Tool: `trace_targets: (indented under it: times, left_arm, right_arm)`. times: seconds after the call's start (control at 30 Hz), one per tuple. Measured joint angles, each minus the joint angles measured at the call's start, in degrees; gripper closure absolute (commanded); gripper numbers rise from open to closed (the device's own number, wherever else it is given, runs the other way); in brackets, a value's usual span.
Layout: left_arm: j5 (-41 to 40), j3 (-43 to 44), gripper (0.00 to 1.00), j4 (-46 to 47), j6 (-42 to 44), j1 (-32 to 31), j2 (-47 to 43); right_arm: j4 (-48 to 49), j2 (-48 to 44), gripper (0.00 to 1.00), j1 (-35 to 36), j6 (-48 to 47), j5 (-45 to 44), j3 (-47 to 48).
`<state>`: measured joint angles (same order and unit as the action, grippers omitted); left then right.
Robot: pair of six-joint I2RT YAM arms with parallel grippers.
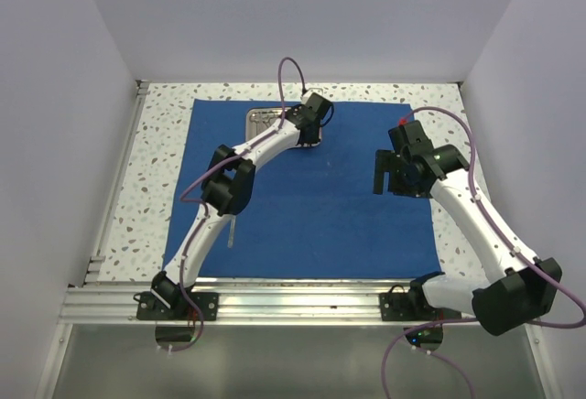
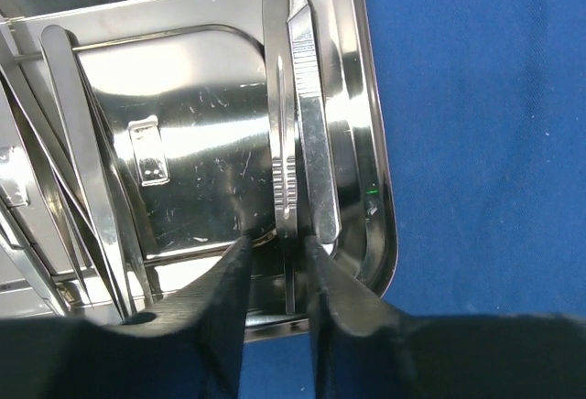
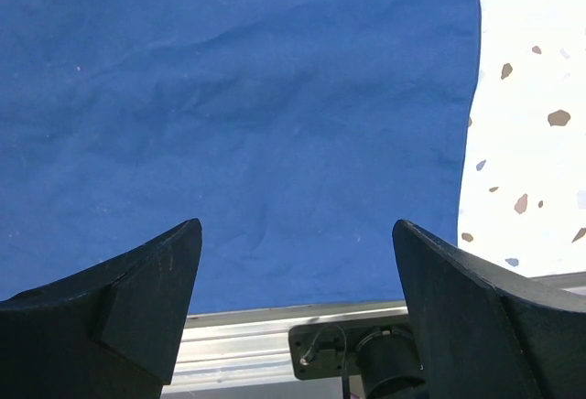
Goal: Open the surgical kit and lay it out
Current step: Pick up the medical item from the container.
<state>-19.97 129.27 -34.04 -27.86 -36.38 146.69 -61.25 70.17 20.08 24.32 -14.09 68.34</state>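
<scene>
The royal-blue cloth (image 1: pixel 339 207) lies spread flat on the table. The steel tray (image 1: pixel 265 123) sits at its far left and fills the left wrist view (image 2: pixel 192 143). Slim steel tweezers (image 2: pixel 282 143) lie along the tray's right side beside a flat steel handle (image 2: pixel 314 134). My left gripper (image 1: pixel 308 132) is down in the tray; its jaws (image 2: pixel 277 248) stand narrowly apart on either side of the tweezers' near end, with small gaps showing. My right gripper (image 1: pixel 396 179) hovers wide open and empty over the cloth's right part (image 3: pixel 295 227).
Several more long steel tools (image 2: pixel 82 170) lean in the tray's left side. One slim steel tool (image 1: pixel 232 231) lies on the cloth by the left arm. An aluminium rail (image 1: pixel 302 300) runs along the near edge. White walls enclose the speckled table (image 1: pixel 156 161).
</scene>
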Motion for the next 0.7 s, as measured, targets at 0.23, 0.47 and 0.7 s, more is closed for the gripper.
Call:
trace_targets:
  times: [0.23,0.47,0.7]
  left_arm:
    - [0.0,0.8,1.00,0.1,-0.3,0.0,0.6]
    - [0.3,0.7,1.00,0.2,-0.4,0.0,0.6]
    - [1.2,1.6,1.00,-0.5,0.5,0.3,0.5]
  right_arm:
    - [0.0,0.8,0.11,0.0,-0.3,0.0,0.0]
    - [0.1,0.8,0.11,0.0,-0.4,0.0,0.0]
    - [1.0,0.8,0.11,0.0,-0.3,0.1,0.0]
